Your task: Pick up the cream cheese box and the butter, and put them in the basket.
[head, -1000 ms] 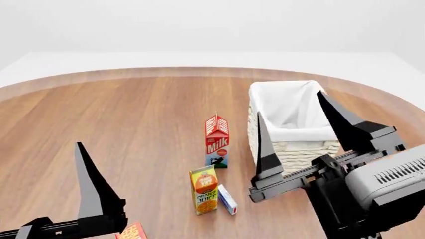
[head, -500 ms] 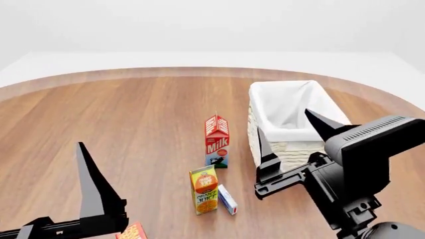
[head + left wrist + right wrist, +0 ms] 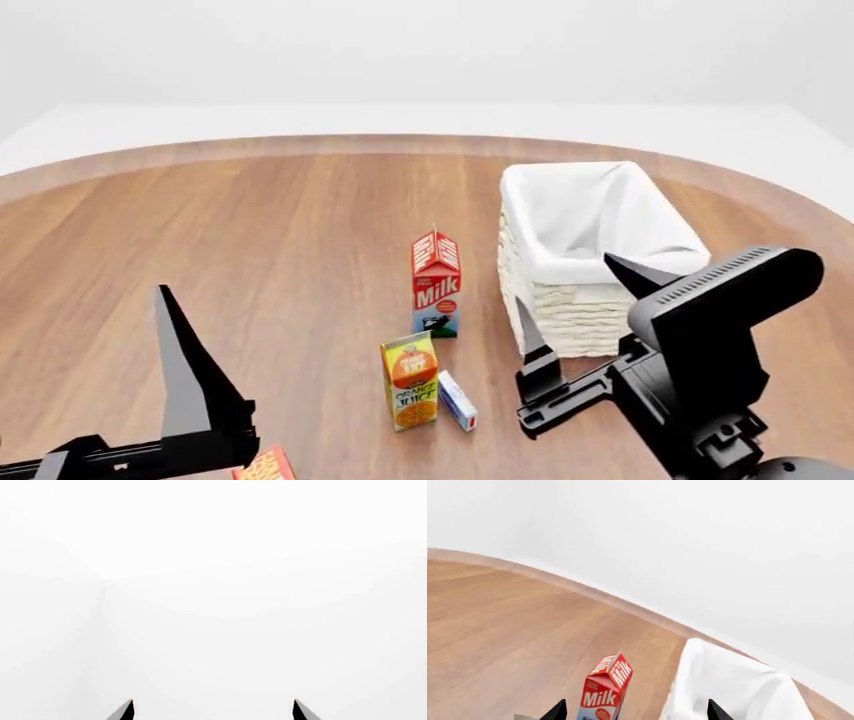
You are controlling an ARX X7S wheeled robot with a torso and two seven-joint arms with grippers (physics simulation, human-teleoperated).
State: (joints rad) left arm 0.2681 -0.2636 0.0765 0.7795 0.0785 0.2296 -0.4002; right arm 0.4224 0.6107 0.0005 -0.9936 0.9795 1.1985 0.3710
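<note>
The cream cheese box (image 3: 458,400), small, white and blue, lies on the wooden table right beside the orange juice carton. Only a red-orange corner of the butter (image 3: 268,466) shows at the bottom edge, behind my left gripper's finger (image 3: 191,375). The white wicker basket (image 3: 574,305) with its cloth lining (image 3: 730,690) stands to the right. My left gripper (image 3: 213,710) is open, facing blank white and holding nothing. My right gripper (image 3: 563,280) hangs open and empty in front of the basket, above and to the right of the cream cheese box, with the milk carton seen between its tips (image 3: 636,704).
A red milk carton (image 3: 437,283) (image 3: 604,690) stands upright left of the basket. The orange juice carton (image 3: 410,383) stands upright in front of it. The round table's edge (image 3: 267,148) curves along the back.
My right gripper has come down and back toward me, from over the basket's front rim to in front of the basket. The left arm and the objects have not moved.
</note>
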